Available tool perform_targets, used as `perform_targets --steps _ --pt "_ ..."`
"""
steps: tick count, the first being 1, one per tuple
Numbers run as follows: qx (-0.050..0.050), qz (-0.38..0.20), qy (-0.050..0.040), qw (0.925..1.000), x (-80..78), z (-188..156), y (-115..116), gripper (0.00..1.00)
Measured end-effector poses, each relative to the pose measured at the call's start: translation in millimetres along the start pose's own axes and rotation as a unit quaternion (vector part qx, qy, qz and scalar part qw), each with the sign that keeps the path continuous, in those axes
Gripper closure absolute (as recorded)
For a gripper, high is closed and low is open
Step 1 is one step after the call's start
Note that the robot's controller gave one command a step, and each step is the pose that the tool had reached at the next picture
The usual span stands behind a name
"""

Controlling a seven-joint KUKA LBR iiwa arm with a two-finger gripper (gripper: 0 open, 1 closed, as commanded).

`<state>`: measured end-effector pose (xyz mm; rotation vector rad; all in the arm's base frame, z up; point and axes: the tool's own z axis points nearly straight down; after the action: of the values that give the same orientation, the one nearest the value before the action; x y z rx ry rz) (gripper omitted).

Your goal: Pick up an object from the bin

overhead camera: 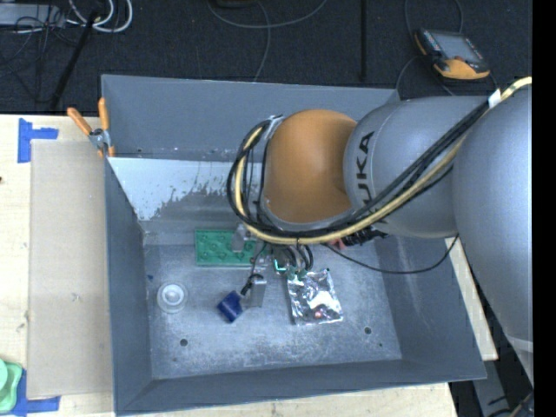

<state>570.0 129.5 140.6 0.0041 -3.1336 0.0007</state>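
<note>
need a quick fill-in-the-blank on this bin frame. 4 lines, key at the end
1. The flat studded plate at the back of the floor is ____.
2. The small block just beside the tool is ____.
3. The crumpled wrapper on the tool's other side is ____ foil.
4. The clear round cap lies nearest the wall of the bin on the view's ____.

Missing words: green; blue; silver; left
</note>
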Motion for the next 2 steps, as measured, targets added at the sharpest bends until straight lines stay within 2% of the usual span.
perform_targets --steps 1,2 --pt "0.0 -0.092 -0.0007 0.9958 26.4 73.7 -6.8 0.0" --pt "-0.001 -0.022 -0.0042 0.9997 36.7 40.9 4.2 0.0"
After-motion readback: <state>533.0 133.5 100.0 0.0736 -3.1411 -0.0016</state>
